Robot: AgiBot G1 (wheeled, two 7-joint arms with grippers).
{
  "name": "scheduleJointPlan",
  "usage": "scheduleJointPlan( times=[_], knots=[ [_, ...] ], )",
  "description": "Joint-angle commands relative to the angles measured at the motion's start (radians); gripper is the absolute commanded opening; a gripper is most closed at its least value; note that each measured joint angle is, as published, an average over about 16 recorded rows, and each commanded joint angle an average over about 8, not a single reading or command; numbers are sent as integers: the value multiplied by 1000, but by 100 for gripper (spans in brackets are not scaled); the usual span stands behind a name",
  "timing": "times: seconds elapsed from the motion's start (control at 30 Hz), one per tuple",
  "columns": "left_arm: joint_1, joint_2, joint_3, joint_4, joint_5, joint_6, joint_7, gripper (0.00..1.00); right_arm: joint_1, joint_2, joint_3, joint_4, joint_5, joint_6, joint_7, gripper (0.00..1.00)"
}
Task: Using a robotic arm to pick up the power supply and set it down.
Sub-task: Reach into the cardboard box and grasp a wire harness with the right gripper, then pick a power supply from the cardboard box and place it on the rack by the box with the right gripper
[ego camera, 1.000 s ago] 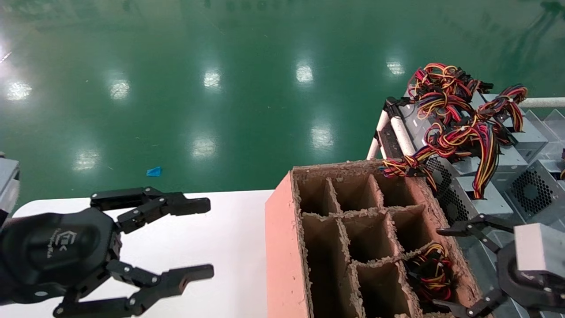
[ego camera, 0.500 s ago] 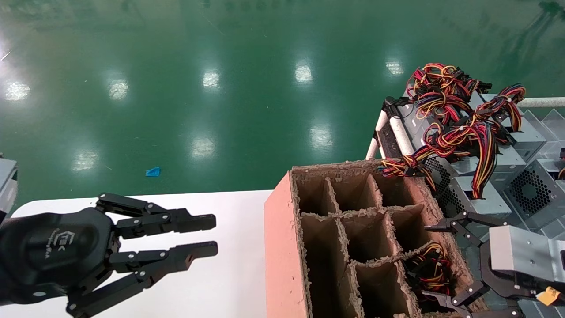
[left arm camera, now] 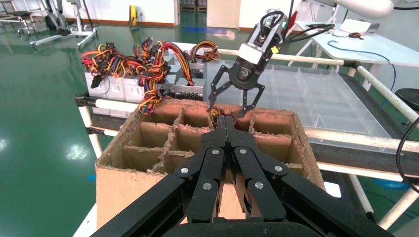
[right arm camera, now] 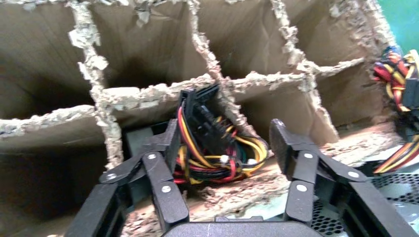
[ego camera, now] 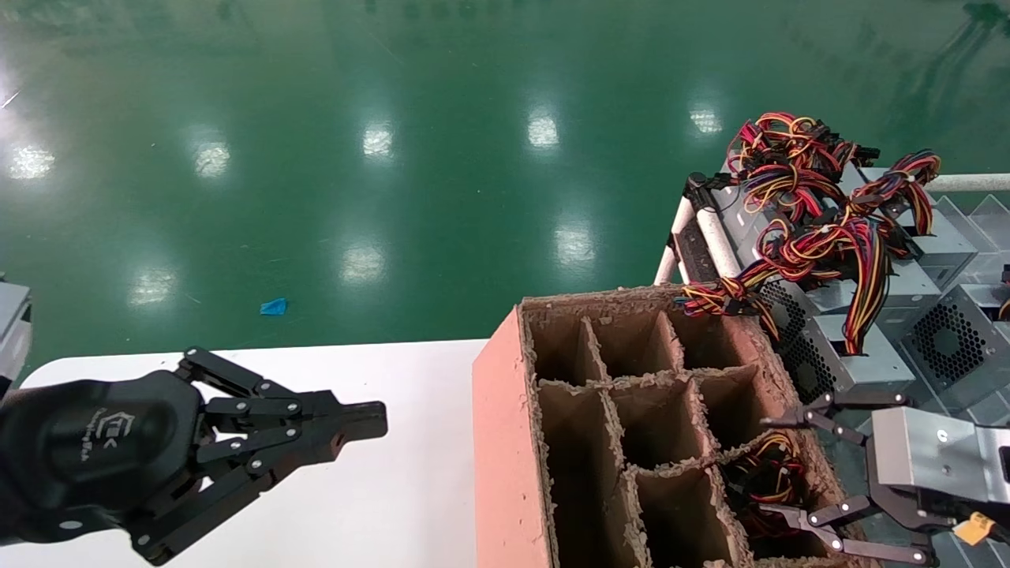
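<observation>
We're at the divided cardboard box [ego camera: 505, 442] now, our right hand [ego camera: 801, 481] hanging at about four o'clock in the head view with its fingers spread wide over the near right-hand compartment. Down in that cell sits the power supply [right arm camera: 217, 153], showing mostly as a tangle of red, yellow and black wires with a black connector poking up; its metal body is hidden below the torn dividers, so we can't say how deep it rests. In the right wrist view the two fingers stand either side of the wire bundle, apart from it, nothing gripped. Our left hand [ego camera: 371, 418] is out at eight o'clock over the white bench [ego camera: 410, 371], fingers pressed together and holding nothing. At two o'clock a rack [ego camera: 714, 233] carries more power supply units [ego camera: 868, 355] with their wires draped across. By our reckoning the job has barely begun: the grasp is not yet made, and the lift and the setting-down are all left to do.
</observation>
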Motion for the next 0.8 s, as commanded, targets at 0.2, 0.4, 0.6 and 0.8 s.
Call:
scheduleJointPlan(
  times=[0.2,0.4,0.6,0.8],
  knots=[
    [0,0,0,0,0,0,0,0,6,13,-11,-1,-13,-27,17,0],
    [0,0,0,0,0,0,0,0,4,21,-12,-2,-10,-32,25,0],
    [0,0,0,0,0,0,0,0,-2,23,-9,-4,-3,-24,21,0],
    [0,0,0,0,0,0,0,0,-1,30,-2,-3,9,-22,20,0]
  ],
)
